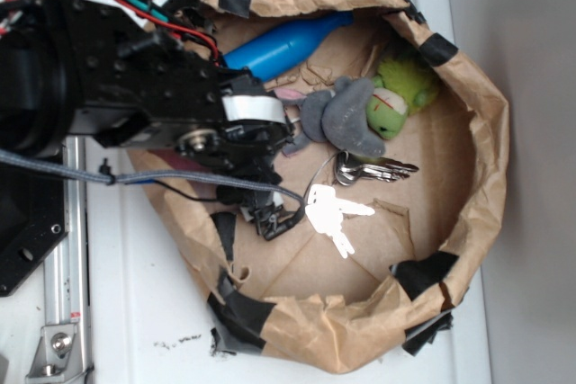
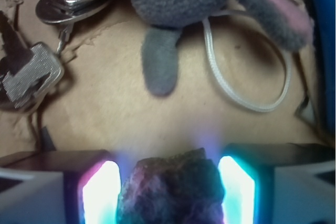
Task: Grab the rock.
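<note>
The rock is a dark, rough, lumpy stone at the bottom centre of the wrist view. It fills the gap between my two glowing finger pads, and both of its sides meet them. My gripper is shut on it, just over the brown paper floor. In the exterior view the gripper reaches down into the left part of the paper bag, and the arm hides the rock there.
The crumpled paper bag rim rings everything. Inside are a grey plush toy, a green plush, a blue bottle, a bunch of keys and more keys shining white in the glare. A white cord loop lies just ahead of the fingers.
</note>
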